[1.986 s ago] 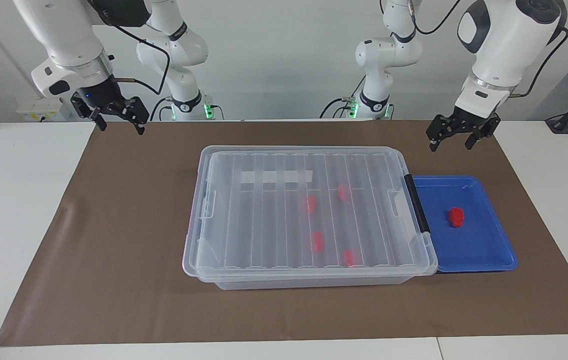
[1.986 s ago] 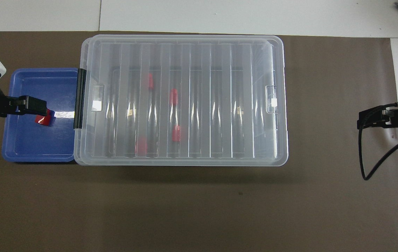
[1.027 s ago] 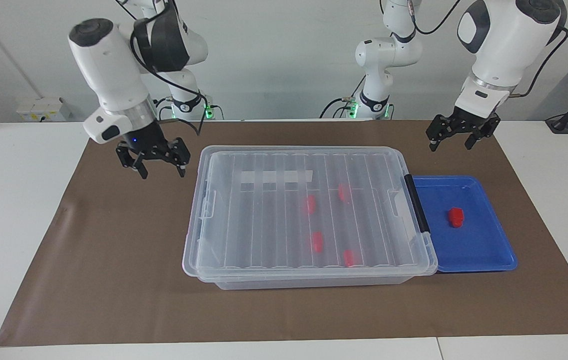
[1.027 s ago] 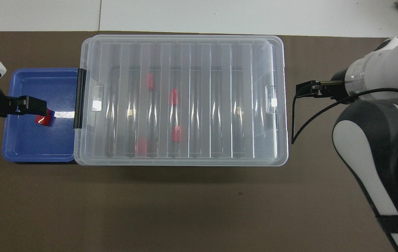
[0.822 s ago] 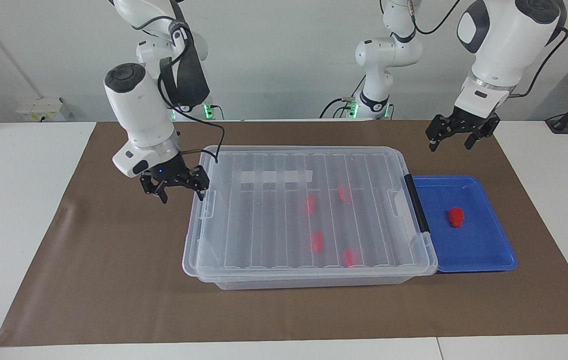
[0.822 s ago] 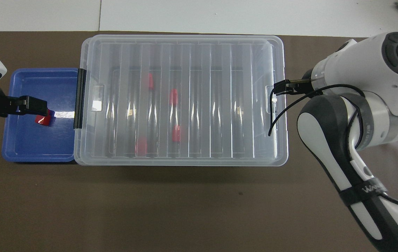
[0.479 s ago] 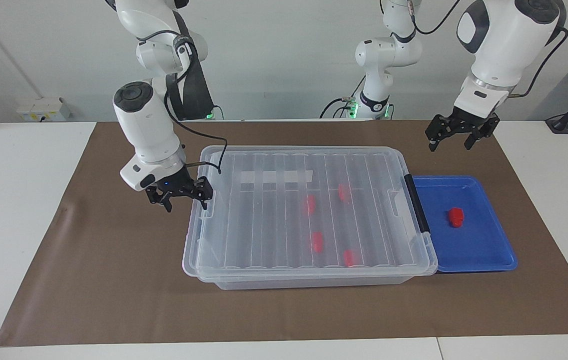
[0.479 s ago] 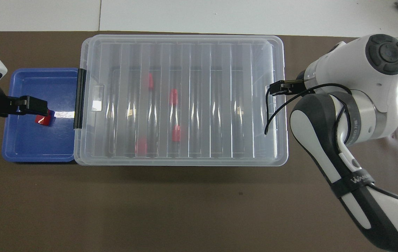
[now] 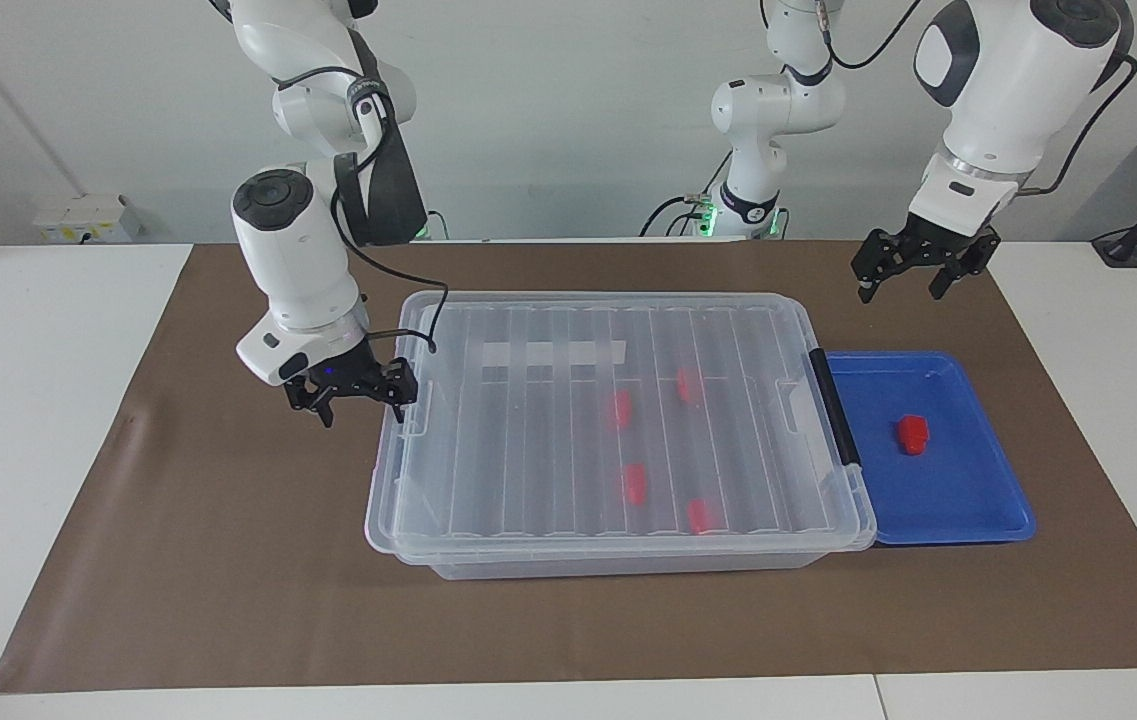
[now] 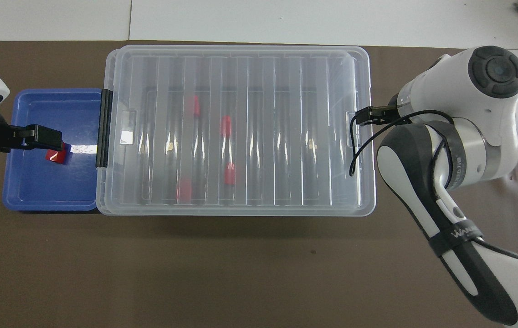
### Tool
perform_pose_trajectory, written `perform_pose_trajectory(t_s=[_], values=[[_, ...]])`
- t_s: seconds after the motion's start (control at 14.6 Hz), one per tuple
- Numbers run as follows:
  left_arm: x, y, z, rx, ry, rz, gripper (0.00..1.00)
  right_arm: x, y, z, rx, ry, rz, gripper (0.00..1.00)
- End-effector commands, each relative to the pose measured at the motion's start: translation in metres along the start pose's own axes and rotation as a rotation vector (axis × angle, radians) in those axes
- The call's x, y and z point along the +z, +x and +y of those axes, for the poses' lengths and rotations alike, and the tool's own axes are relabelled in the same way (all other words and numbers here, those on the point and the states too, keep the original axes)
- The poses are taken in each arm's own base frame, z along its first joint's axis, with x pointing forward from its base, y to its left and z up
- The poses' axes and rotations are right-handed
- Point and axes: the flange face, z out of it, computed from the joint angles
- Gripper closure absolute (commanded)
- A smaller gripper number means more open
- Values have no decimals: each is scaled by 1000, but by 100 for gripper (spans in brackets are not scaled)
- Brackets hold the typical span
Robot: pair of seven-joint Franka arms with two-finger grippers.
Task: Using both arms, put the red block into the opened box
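Note:
The box (image 9: 618,430) is a large clear bin in the middle of the mat, with its ribbed lid (image 10: 236,127) lying closed on it. One red block (image 9: 912,434) lies in the blue tray (image 9: 968,500) at the box's black-handle end. Several more red blocks (image 9: 635,483) show through the lid. My right gripper (image 9: 360,408) is open and low beside the box's end toward the right arm, one finger at the lid's rim near the latch (image 9: 415,420). My left gripper (image 9: 900,290) hangs open high above the blue tray.
A brown mat (image 9: 228,560) covers the table's middle, with white table (image 9: 18,420) at both ends. In the overhead view the right arm's wrist and forearm (image 10: 450,150) cover the mat beside the box.
The right arm has swung in from its end of the table and dropped beside the box's end, shifting only slightly in the last half second. The left arm has stayed still.

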Motion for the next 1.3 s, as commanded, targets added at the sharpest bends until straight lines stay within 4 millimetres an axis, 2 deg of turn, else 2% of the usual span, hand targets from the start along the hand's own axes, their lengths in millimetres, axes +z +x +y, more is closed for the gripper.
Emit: perform_pose_trajectory(t_s=[0.0,0.14,0.27,0.68,0.75,0.89,0.96,1.03,1.23], values=[[1,3,-4,-21,-10,21,0,0,1,11,-29,-48,-11,0],[2,3,-11,-33,-10,22,0,-3,2,21,-43,-98,-19,0],[3,3,-27,-66,-9,19,0,-3,1,30,-38,-116,-33,0],[9,5,-36,-72,-7,46,0,-7,-1,62,9,-126,-58,0],[19,6,-37,-72,-8,60,0,-8,-1,67,18,-127,-63,0],[64,1,-67,-97,-1,72,0,-8,-2,78,34,-131,-71,0],[77,1,-72,-62,0,64,0,-8,-3,83,40,-134,-78,0],[84,3,-81,-39,1,58,0,-9,-4,86,43,-138,-83,0],[111,12,-91,-46,-4,45,0,-15,-7,100,55,-160,-91,0]])
